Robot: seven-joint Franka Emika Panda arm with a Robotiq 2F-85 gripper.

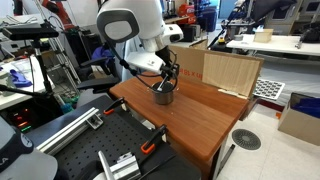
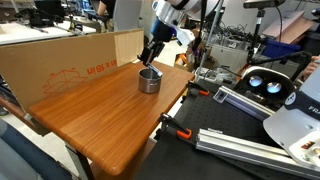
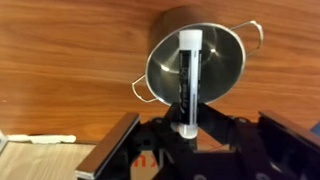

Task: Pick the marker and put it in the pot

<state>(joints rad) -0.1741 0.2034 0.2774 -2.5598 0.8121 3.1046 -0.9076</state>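
Observation:
The silver-grey pot (image 3: 160,62) stands on the wooden table, at its far side in both exterior views (image 1: 163,97) (image 2: 149,81). My gripper (image 3: 183,128) hangs just above the pot (image 1: 166,82) (image 2: 150,56). In the wrist view its fingers close in on one end of the black and white marker (image 3: 187,75). The marker points down over the pot's dark inside. I can make out the marker in both exterior views.
A cardboard wall (image 2: 60,58) (image 1: 232,70) stands along the table's back edge, close behind the pot. Orange-handled clamps (image 2: 178,128) (image 1: 150,147) grip the black board beside the table. A pale strip (image 3: 40,139) lies on the wood near the pot.

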